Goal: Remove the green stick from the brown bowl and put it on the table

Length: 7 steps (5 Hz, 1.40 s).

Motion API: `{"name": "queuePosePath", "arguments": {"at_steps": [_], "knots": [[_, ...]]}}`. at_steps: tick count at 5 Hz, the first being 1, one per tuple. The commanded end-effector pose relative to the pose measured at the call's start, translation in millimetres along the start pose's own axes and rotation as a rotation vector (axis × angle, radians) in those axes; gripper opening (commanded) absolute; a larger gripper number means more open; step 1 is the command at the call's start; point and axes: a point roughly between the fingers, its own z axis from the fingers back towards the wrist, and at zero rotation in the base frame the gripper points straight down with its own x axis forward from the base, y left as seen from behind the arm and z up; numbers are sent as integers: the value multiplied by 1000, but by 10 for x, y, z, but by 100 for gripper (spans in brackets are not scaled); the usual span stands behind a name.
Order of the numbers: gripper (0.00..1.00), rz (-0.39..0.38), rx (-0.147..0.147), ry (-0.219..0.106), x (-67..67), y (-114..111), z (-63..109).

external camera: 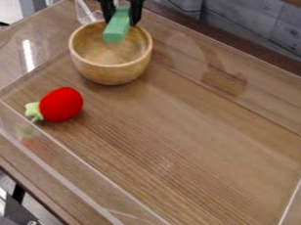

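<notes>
The green stick (pixel 118 26) hangs in the air above the far rim of the brown bowl (pixel 109 57), tilted, its lower end just over the rim. My gripper (pixel 120 11) is shut on the stick's upper part, black fingers on either side of it. The bowl's pale inside holds nothing now. It stands on the wood-grain table (pixel 191 128) at the far left.
A red strawberry toy (pixel 60 104) with green leaves lies on the table at the left, nearer than the bowl. Low clear acrylic walls (pixel 132 206) edge the tabletop on all sides.
</notes>
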Motion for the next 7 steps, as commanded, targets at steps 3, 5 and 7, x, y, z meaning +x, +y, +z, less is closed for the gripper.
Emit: {"name": "queuePosePath", "arguments": {"at_steps": [3, 5, 7], "knots": [[0, -4, -20, -118, -451, -447, 353], [0, -72, -15, -112, -689, -758, 146], [0, -160, -14, -107, -825, -795, -15]]}}
